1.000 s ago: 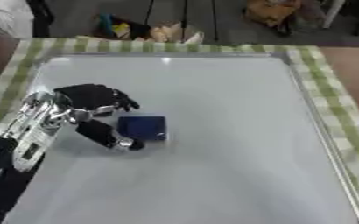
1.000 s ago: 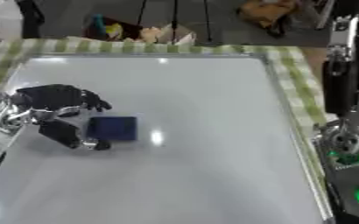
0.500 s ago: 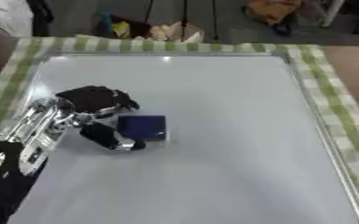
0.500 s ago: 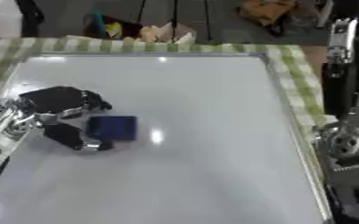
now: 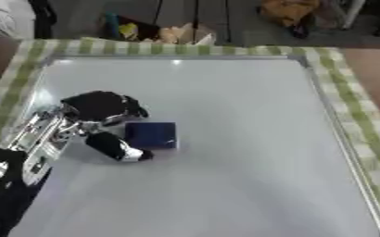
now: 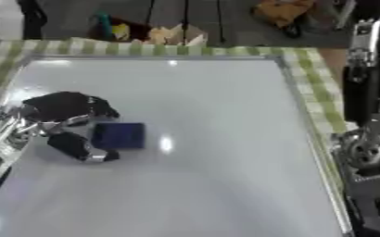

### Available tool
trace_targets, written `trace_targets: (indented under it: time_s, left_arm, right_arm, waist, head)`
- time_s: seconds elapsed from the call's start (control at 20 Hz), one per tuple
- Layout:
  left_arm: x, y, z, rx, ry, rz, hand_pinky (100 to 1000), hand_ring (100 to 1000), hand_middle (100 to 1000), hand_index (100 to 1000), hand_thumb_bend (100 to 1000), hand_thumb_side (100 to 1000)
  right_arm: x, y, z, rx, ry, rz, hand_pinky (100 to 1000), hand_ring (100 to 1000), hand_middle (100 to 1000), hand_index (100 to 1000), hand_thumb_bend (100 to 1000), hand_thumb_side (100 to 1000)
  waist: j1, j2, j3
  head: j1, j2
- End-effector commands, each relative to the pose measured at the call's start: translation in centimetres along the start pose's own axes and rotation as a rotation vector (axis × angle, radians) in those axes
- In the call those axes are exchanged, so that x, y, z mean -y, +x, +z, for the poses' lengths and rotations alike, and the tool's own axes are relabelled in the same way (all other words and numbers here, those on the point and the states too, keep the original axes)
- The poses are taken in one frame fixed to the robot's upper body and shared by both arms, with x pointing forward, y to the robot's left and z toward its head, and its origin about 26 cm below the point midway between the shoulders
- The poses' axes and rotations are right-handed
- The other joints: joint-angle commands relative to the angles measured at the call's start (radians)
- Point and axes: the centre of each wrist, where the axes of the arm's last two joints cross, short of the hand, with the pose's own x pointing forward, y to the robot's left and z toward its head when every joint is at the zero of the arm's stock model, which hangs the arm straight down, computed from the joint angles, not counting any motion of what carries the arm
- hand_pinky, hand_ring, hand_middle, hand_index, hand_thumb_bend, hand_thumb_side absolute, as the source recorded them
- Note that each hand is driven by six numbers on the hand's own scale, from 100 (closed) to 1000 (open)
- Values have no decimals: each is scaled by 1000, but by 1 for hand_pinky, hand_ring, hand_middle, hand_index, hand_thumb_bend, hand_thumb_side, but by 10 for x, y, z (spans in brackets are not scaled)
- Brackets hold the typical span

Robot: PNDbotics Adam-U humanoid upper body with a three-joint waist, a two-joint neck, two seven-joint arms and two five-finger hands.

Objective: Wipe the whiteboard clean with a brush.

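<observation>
The whiteboard [image 5: 225, 139] lies flat and fills most of both views, with no marks that I can make out. A dark blue square brush [image 5: 151, 135] rests on its left half. My left hand [image 5: 96, 109] comes in from the lower left and sits against the brush's left side. Its curled fingers [image 5: 128, 109] reach over the top edge and its thumb [image 5: 116, 148] lies under the lower left corner. My right hand [image 6: 364, 83] stands at the right edge of the right eye view, off the board, fingers straight up.
A green checked cloth [image 5: 347, 83] borders the board on all sides. Bags and clutter [image 5: 177, 32] lie on the floor beyond the far edge. A pale sleeve [image 5: 3, 18] shows at the top left corner.
</observation>
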Motion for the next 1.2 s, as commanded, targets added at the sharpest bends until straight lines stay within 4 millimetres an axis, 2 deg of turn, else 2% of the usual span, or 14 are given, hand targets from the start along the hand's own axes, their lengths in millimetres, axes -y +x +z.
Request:
trace_targets:
  time_s: [0.05,0.25,0.8,0.95,1.2]
  left_arm:
    - [-3,3,-1,-3,15,-46,445,675,712,879,558,875]
    - [-2,7,-3,-14,31,-89,344,572,661,877,545,861]
    - [-2,18,-11,7,25,-124,332,550,652,866,557,852]
    - [-1,19,-12,1,26,-133,293,520,620,844,544,836]
    - [-1,19,-14,-20,47,-128,240,482,563,788,422,803]
  right_arm:
    - [3,3,-4,15,-10,-7,829,917,687,845,100,1000]
    - [3,3,-4,12,-9,-10,830,919,686,845,100,1000]
    - [2,3,-3,6,-8,-15,832,919,683,847,100,1000]
    - [2,3,-3,6,-6,-16,832,919,681,847,100,1000]
    - [2,3,-3,7,-6,-19,833,919,680,848,100,1000]
  waist:
    - [1,-16,-2]
    - [1,-14,-2]
    - [3,-12,-4]
    - [3,-12,-5]
    - [3,-11,-5]
  head:
    - [3,-14]
    - [6,-14]
    - [11,-14]
    - [12,-14]
    - [13,-13]
